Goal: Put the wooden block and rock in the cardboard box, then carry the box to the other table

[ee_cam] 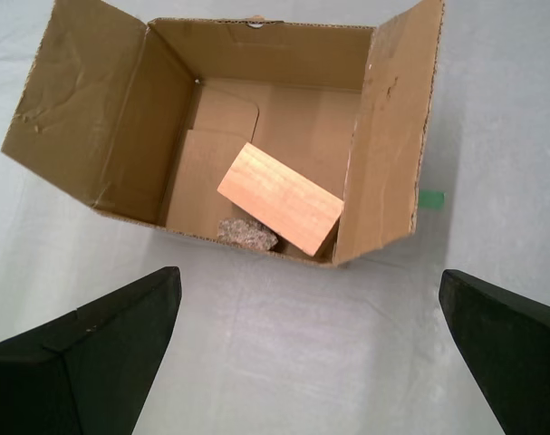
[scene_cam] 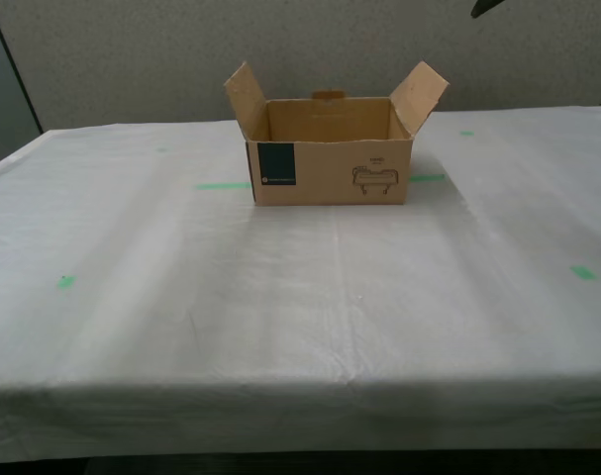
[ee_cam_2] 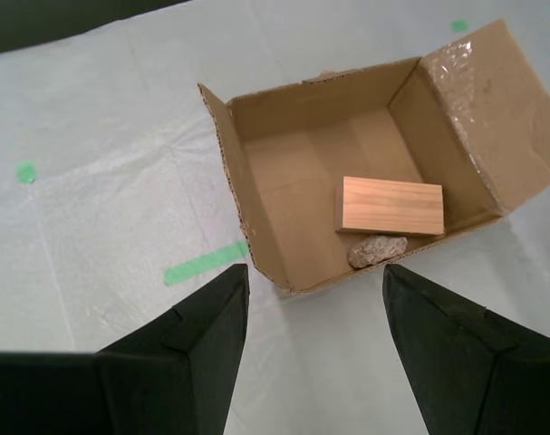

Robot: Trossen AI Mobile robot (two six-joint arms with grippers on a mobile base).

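Box [scene_cam: 330,170] w/ flaps up on white-clothed table [scene_cam: 280,297]; block [ee_cam: 280,198] & rock [ee_cam: 247,235] inside, touching, by front wall. My first gripper [ee_cam: 311,299] & my second gripper [ee_cam_2: 315,281] above box, jaws wide apart, empty

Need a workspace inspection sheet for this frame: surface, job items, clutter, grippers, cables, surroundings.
Surface: table draped in white cloth, wrinkled, with small green tape marks.
Cardboard box: upright on the cloth, flaps open.
Wooden block: inside the box, lying on its floor near a wall.
Rock: inside the box, touching the block, against the box wall.
Clutter: nothing seen.
My first gripper: open, empty, above the cloth beside the box.
My second gripper: open, empty, also clear of the box.
Cables: nothing seen.
Surroundings: grey partition wall behind the table; a dark part at the exterior view's top right, unidentifiable.
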